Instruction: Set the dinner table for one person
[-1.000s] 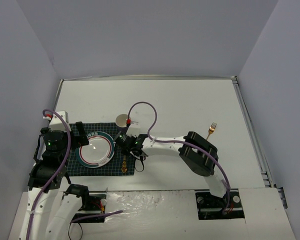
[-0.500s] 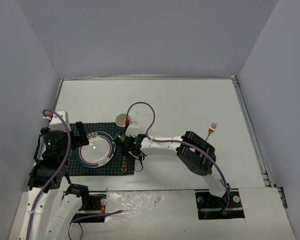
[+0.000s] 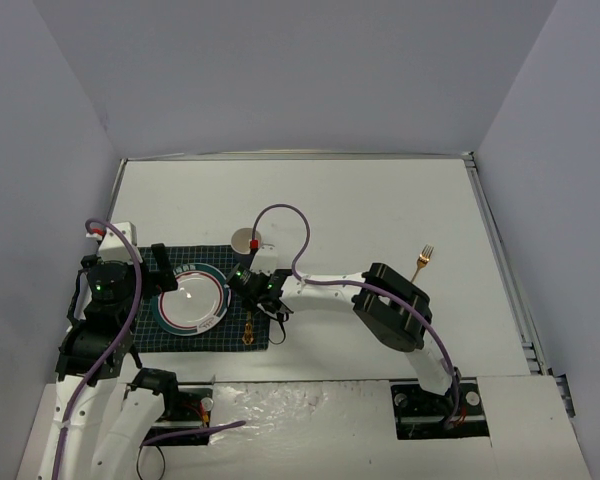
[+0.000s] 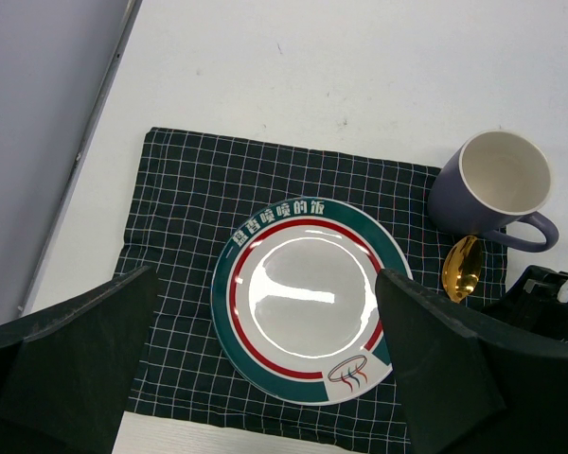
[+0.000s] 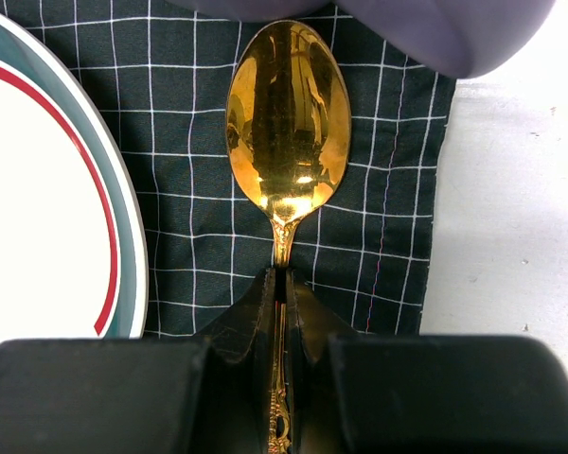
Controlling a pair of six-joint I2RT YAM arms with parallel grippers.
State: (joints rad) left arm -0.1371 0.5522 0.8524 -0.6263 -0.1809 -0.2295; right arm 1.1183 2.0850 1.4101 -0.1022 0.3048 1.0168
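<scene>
Desk point(image 3: 380, 200) fills the top view, bare white across its upper and right parts. At centre left, one checked cloth point(image 3: 235, 335) holds one plate point(image 3: 191, 299), with one mug point(image 3: 244, 241) at its upper right corner. Right fingers point(image 5: 251, 322) clamp one gold spoon point(image 5: 289, 113) near the cloth's right edge. One fork point(image 3: 422, 260) lies far right. Left fingers point(image 4: 66, 359) are spread apart.

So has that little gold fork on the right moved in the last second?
No. The gold metal fork lies in the same spot on the large white tabletop, just as far from its thin metal rim.
</scene>
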